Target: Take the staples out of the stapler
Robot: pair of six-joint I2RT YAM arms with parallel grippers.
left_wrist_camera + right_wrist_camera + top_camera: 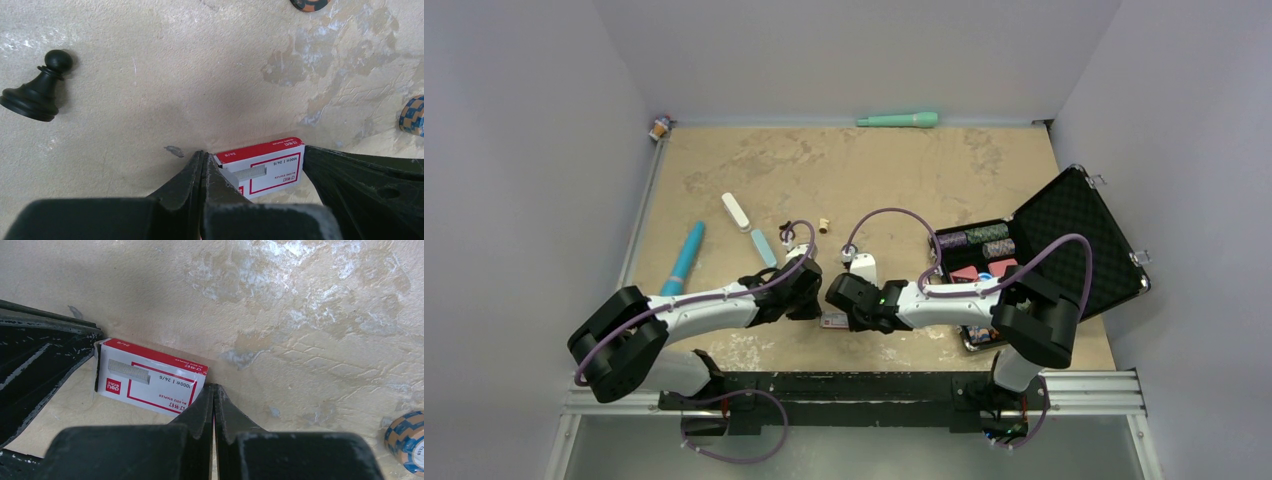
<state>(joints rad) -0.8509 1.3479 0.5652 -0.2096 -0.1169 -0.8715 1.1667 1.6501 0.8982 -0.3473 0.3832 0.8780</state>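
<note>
My left gripper (204,155) and right gripper (213,387) are both shut and empty, tips low over the tan table. They point at each other from either end of a small red-and-white staple box (265,165) (150,382) lying flat between them. From above, the left gripper (814,292) and right gripper (834,292) almost meet over that box (832,320). A small white part of my own hand shows just behind the right gripper. The staples themselves are out of view; only the box's printed picture shows some.
A black chess pawn (37,92) lies left of the left gripper. Poker chips (414,115) (406,435) sit loose nearby. An open black chip case (1044,255) stands at the right. A blue pen-like tube (684,258), a white piece (736,211) and a teal piece (764,247) lie at the left.
</note>
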